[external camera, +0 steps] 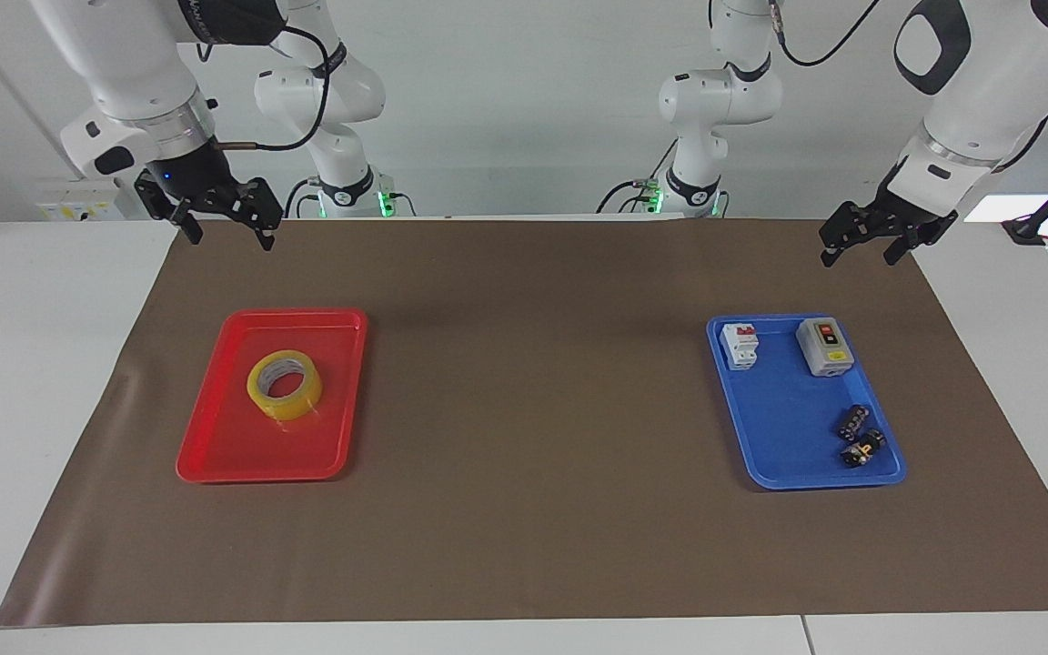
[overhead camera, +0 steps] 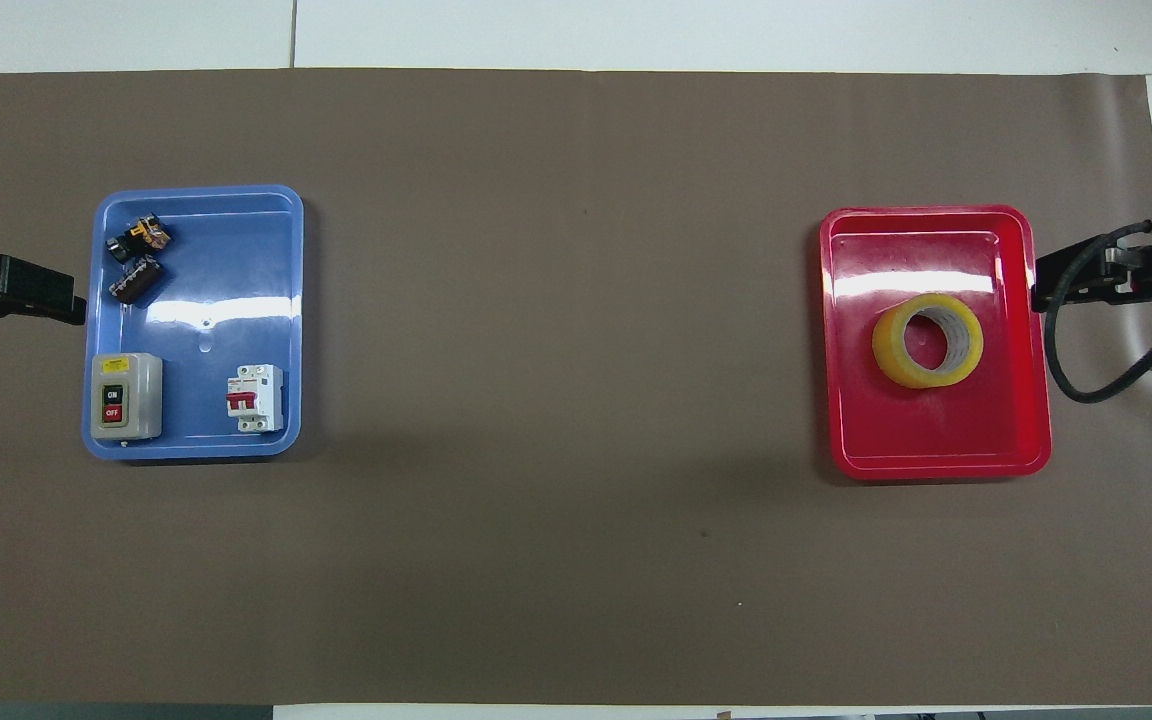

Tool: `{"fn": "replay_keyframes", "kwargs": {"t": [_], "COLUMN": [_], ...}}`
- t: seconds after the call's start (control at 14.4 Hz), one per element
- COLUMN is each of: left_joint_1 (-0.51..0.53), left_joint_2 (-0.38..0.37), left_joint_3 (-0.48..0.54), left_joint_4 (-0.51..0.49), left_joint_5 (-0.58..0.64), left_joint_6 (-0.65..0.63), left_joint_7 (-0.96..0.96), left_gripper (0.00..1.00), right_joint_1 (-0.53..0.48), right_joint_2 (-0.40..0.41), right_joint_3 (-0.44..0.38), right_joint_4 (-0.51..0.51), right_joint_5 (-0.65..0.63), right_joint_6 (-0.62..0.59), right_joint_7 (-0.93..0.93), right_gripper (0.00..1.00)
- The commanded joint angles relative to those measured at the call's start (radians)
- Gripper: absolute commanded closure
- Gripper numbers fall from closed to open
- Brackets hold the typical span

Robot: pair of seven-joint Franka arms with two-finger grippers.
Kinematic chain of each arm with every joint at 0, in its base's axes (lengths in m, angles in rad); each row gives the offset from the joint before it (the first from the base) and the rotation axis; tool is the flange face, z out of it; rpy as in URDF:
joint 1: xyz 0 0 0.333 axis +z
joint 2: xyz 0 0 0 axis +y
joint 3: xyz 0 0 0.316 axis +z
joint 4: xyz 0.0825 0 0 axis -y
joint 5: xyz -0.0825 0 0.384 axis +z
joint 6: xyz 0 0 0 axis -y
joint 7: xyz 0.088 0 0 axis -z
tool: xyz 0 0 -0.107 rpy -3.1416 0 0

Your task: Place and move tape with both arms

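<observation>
The tape (external camera: 287, 409), a yellow roll with a whitish core, lies flat in the red tray (external camera: 242, 446) at the right arm's end of the table. It also shows in the overhead view (overhead camera: 886, 350) in that tray (overhead camera: 936, 430). My right gripper (external camera: 230, 238) is open and empty, raised over the brown mat beside the red tray; in the overhead view (overhead camera: 1076, 285) it stands at the tray's outer edge. My left gripper (external camera: 856, 259) is open and empty, raised over the mat beside the blue tray (external camera: 788, 428); it also shows in the overhead view (overhead camera: 26, 290).
The blue tray (overhead camera: 226, 300) holds a grey ON/OFF switch box (overhead camera: 126, 396), a white circuit breaker (overhead camera: 255, 398) and two small dark parts (overhead camera: 136, 260). A brown mat (overhead camera: 576, 300) covers the table. Two smaller white arms (external camera: 342, 109) stand at the robots' end.
</observation>
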Motion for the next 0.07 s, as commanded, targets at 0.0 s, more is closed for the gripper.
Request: {"fn": "replay_keyframes", "kwargs": {"t": [0.0], "left_joint_1": [0.006], "left_joint_2": [-0.024], "left_joint_3": [-0.003], "left_joint_4": [-0.019], "left_joint_5": [0.018], "left_joint_6": [-0.006], "left_joint_7": [0.007], "left_gripper": [0.00], "right_joint_1": [-0.013], "right_joint_2": [-0.002], "right_joint_3": [0.006], "right_joint_4": [0.011], "right_joint_5": [0.006], "right_joint_6": [-0.022], "right_joint_7": [-0.023], "right_gripper": [0.00]}}
